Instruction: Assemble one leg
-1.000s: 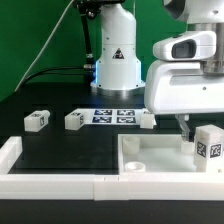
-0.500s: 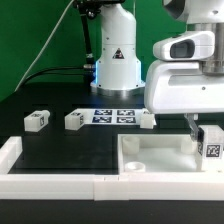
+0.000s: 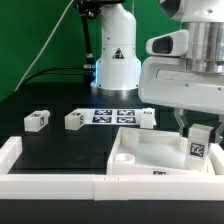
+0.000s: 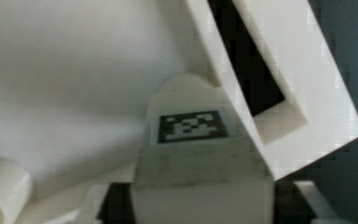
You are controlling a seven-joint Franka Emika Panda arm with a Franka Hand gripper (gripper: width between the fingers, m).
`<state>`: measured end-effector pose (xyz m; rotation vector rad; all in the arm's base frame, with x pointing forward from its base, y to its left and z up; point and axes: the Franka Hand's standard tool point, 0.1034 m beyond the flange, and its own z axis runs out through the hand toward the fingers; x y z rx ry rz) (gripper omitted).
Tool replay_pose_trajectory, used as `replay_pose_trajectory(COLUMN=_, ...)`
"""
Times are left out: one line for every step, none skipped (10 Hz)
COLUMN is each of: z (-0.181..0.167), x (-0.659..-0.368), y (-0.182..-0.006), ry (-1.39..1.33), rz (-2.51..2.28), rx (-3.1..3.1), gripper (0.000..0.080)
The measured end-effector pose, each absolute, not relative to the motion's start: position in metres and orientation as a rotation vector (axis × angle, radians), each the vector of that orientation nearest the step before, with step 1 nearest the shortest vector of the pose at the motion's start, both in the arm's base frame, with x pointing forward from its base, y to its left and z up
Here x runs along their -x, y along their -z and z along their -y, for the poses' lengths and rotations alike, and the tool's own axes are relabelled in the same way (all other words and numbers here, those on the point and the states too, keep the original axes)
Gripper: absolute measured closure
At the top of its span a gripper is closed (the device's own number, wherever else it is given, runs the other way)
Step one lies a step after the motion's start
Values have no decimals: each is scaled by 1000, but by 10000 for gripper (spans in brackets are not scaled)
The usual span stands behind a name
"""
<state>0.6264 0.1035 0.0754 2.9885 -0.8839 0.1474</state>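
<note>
My gripper (image 3: 200,132) is shut on a leg (image 3: 198,146), a chunky white block with a black-and-white tag, and holds it upright inside the large white tray-shaped piece (image 3: 135,160) near that piece's corner at the exterior view's right. The tray-shaped piece sits flat, turned at an angle. In the wrist view the leg (image 4: 197,145) fills the middle between my dark fingers (image 4: 117,200), with the tray-shaped piece's rim (image 4: 274,90) beside it. Three more legs lie on the black table: one (image 3: 37,120) at the left, one (image 3: 76,119), and one (image 3: 148,118) by the marker board.
The marker board (image 3: 112,116) lies flat behind the tray-shaped piece. A white wall (image 3: 45,183) runs along the table's front edge with a raised end (image 3: 8,150) at the exterior view's left. The robot base (image 3: 115,55) stands at the back, with a cable beside it.
My gripper has moved to the exterior view's left with the leg. The tray-shaped piece has shifted and turned, and the arm body has moved left too.
</note>
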Motion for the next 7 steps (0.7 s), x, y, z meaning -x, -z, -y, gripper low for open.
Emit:
replay_pose_trajectory(z=-98, x=-625, y=-76, ry=-163, rz=1069, rx=-2910, gripper=492)
replay_pose_trajectory(z=-90, x=-623, y=-76, ry=-170, rz=1155, rx=-2853, gripper=488)
replay_pose_trajectory(z=-87, x=-623, y=-76, ry=-171, rz=1216, rx=-2823, gripper=488)
replay_pose_trajectory(z=-81, x=-621, y=-76, ry=-163, rz=1261, rx=-2791, gripper=484)
replay_pose_trajectory(z=-82, x=-621, y=-76, ry=-162, rz=1251, rx=-2796, gripper=484)
replay_pose_trajectory(z=-82, x=-621, y=-76, ry=-161, rz=1250, rx=-2797, gripper=296)
replay_pose_trajectory(z=-82, x=-621, y=-76, ry=-161, rz=1251, rx=-2797, gripper=296)
